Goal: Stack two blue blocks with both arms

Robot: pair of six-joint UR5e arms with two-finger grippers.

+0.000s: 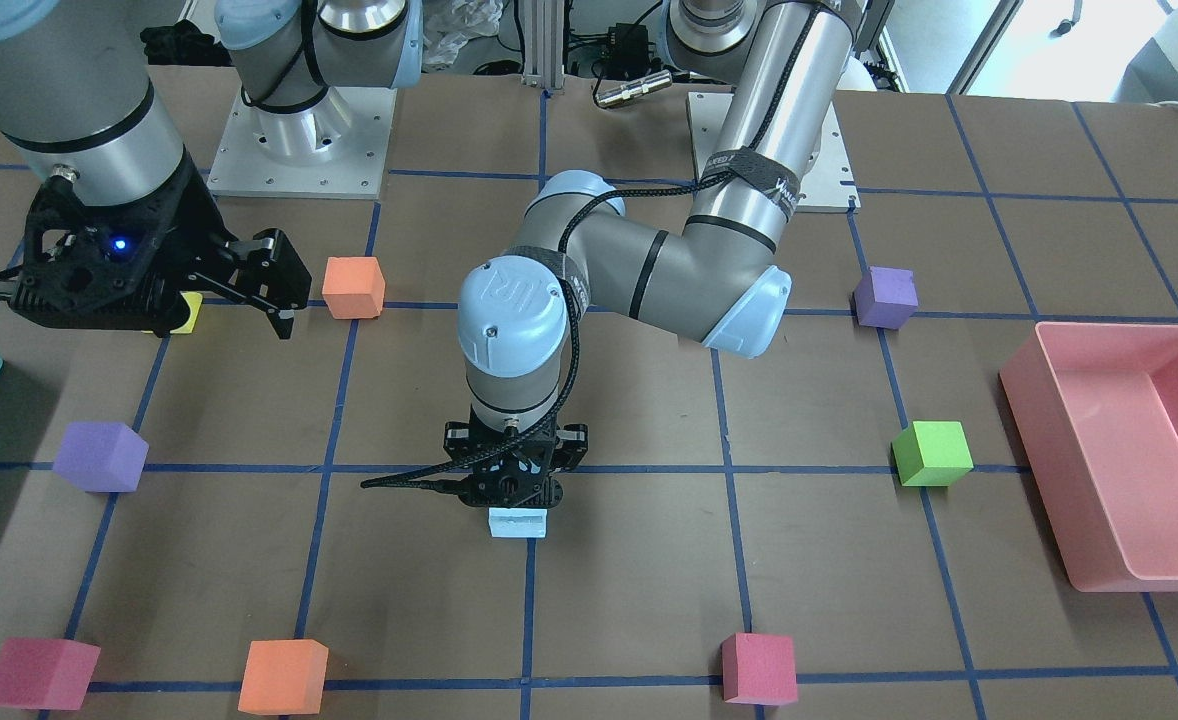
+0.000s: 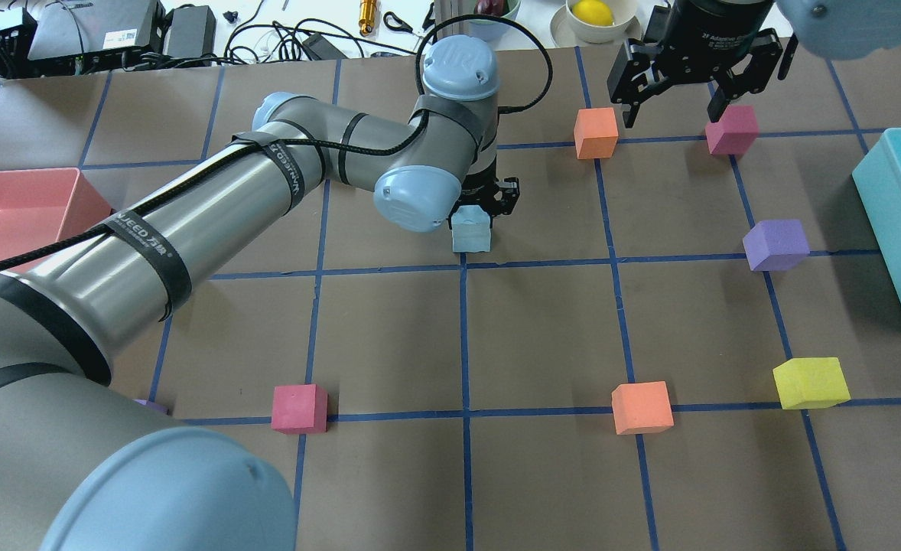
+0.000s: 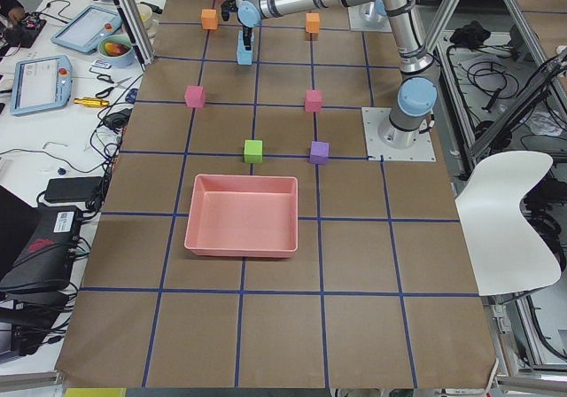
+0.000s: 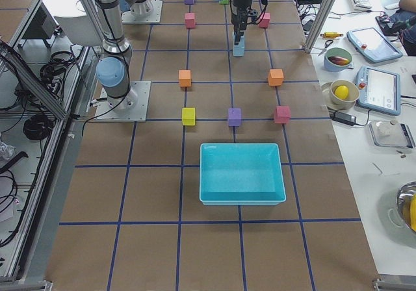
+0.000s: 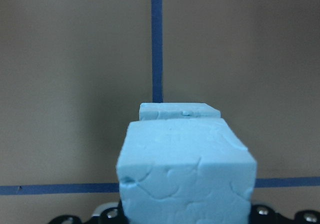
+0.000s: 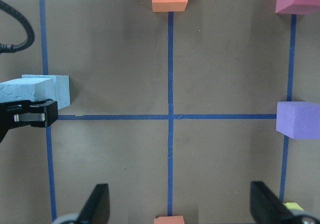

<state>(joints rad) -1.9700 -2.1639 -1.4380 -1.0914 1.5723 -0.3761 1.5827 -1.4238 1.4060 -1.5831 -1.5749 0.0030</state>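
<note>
The left gripper (image 1: pixel 516 497) is shown pointing straight down near the middle of the table (image 2: pixel 542 329), its fingers clamped on the upper blue block (image 5: pixel 185 176). The left arm (image 2: pixel 190 222), the largest thing in the overhead view, is stretched far across the table to reach that spot. The right arm (image 1: pixel 69 100) is held off to one side. The right gripper (image 2: pixel 672 111) is seen with its fingers spread wide and nothing between them, hanging between an orange cube (image 2: pixel 596 132) and a red cube (image 2: pixel 731 130).

The lower blue block (image 5: pixel 179 111) is set on the table directly under the held one, and in both side views the two are read as one pale blue column. Whether their faces are pressed together cannot be told.

The task is judged nearly done — the stack is formed, but the top block is not yet let go. What is left is for the fingers to be opened and the arm lifted clear without the top block being dragged off.
</note>
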